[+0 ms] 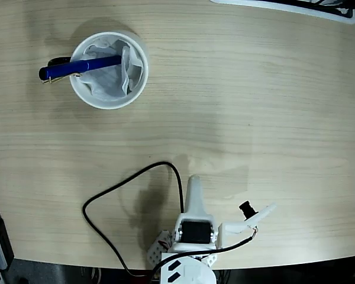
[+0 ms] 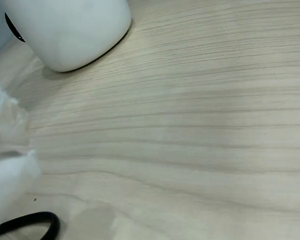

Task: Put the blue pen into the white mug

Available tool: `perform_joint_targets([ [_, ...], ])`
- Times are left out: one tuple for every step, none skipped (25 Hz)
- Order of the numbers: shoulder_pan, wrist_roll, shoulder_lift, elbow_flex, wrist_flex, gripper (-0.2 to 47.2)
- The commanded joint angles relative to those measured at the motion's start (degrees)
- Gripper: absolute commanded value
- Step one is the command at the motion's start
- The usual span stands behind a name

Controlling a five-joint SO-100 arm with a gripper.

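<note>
The white mug (image 1: 109, 70) stands at the far left of the table in the fixed view, lined with crumpled white paper. The blue pen (image 1: 83, 66) lies slanted in it, one end inside and the other end poking out over the left rim above the dark handle (image 1: 60, 60). My gripper (image 1: 193, 182) is folded back by the arm's base at the near edge, far from the mug, with its jaws together and nothing held. In the wrist view the mug's wall (image 2: 70, 30) fills the top left, and blurred white fingers (image 2: 7, 170) show at the left edge.
A black cable (image 1: 106, 198) loops over the table left of the arm's base and shows again as cable (image 2: 35, 222) in the wrist view. A white flat object (image 1: 296, 7) lies along the far right edge. The table's near edge runs just below the base.
</note>
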Motion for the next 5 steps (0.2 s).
perform_joint_targets([
  [0.18, 1.05, 3.87, 0.88, 2.11, 0.0],
  [0.18, 1.05, 3.87, 0.88, 2.11, 0.0],
  [0.18, 1.05, 3.87, 0.88, 2.11, 0.0],
  [0.18, 1.05, 3.87, 0.88, 2.11, 0.0],
  [0.18, 1.05, 3.87, 0.88, 2.11, 0.0],
])
